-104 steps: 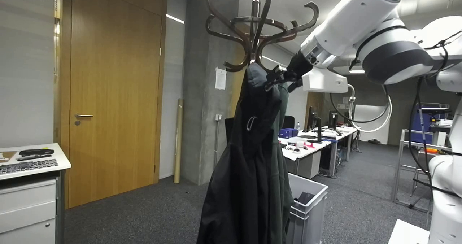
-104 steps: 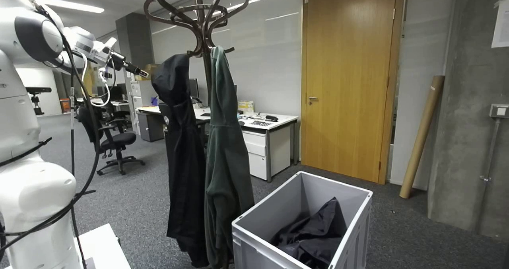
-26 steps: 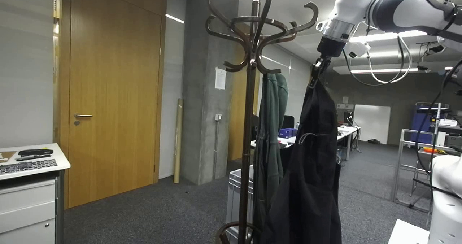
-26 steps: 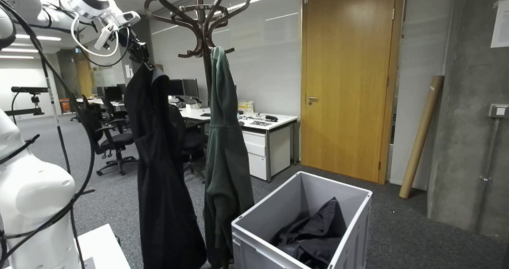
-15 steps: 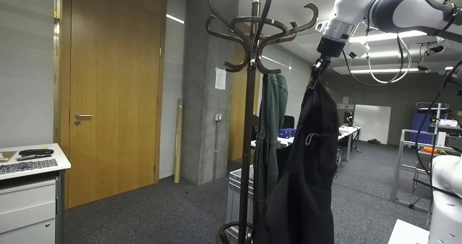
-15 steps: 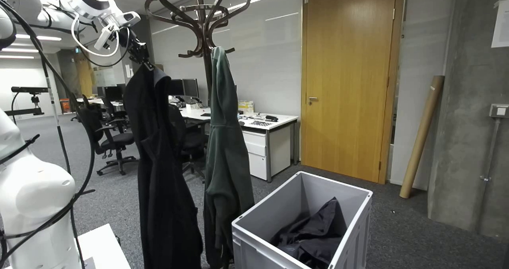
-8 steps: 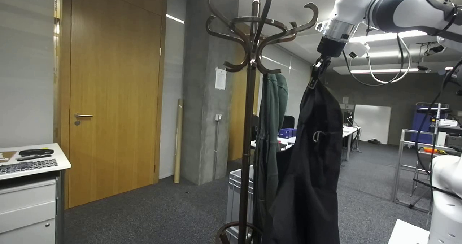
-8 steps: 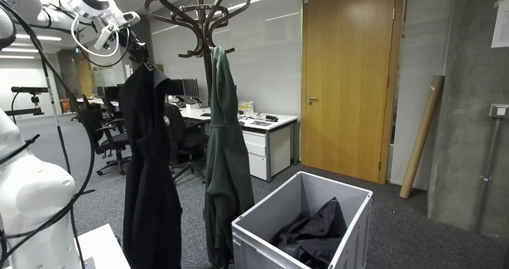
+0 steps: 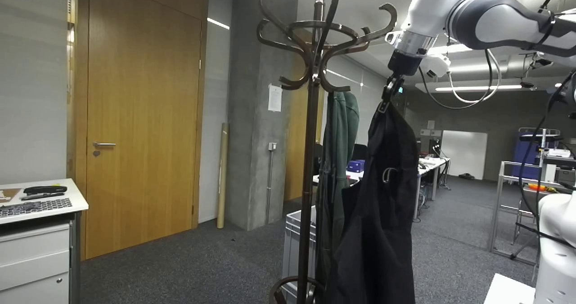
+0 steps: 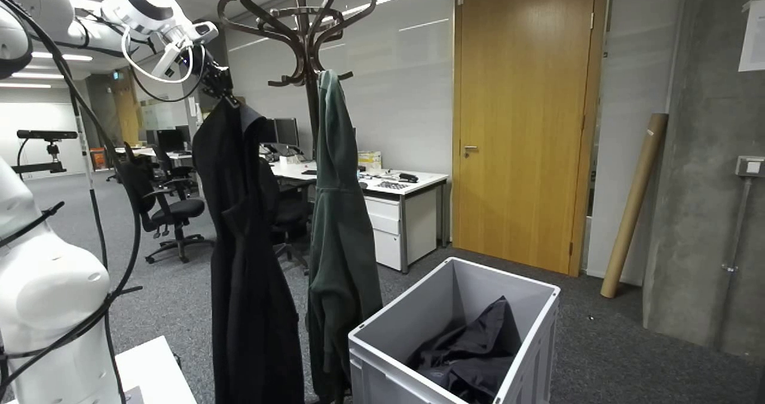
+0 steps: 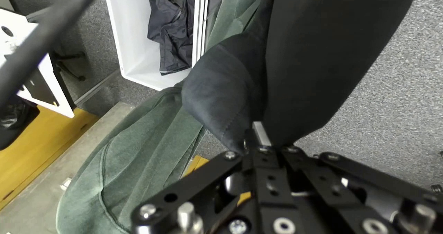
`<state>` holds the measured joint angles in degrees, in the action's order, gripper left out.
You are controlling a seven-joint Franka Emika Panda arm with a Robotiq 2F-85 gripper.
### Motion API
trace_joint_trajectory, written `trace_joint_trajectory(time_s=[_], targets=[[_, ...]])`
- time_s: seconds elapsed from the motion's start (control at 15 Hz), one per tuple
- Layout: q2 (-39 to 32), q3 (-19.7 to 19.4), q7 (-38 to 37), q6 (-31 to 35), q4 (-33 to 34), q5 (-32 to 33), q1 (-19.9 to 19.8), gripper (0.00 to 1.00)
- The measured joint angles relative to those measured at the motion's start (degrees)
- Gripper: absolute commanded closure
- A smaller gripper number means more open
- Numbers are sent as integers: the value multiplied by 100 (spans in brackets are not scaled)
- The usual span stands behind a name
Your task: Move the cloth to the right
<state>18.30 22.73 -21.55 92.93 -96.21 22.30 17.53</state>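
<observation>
Over grey carpet, well apart from the corner of the white desk: pinching in the gripper the black coat, off the coat stand since earlier.

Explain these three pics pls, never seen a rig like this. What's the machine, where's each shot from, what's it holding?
The machine is a white, many-jointed robot arm ending in a black two-fingered gripper.

Two pictures are taken from outside the robot, at different places. The third, the wrist view, looks along the gripper from just behind it.

The gripper is closed on the upper end of a long black coat of soft fabric, which hangs down from it and runs out of frame at the bottom in both exterior views.

A dark green cloth garment hangs on a glossy dark brown coat stand. Nearby, a grey rectangular plastic crate has crumpled dark fabric lying inside.
</observation>
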Motion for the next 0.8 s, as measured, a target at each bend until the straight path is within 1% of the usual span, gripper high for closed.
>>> trace_joint_trajectory(time_s=[0.2,0.4,0.8], targets=[[-2,-30,486,260,103,129,-123,100],[-2,-110,1009,491,244,145,-130,100],[-5,-293,2220,880,433,-34,-121,100]])
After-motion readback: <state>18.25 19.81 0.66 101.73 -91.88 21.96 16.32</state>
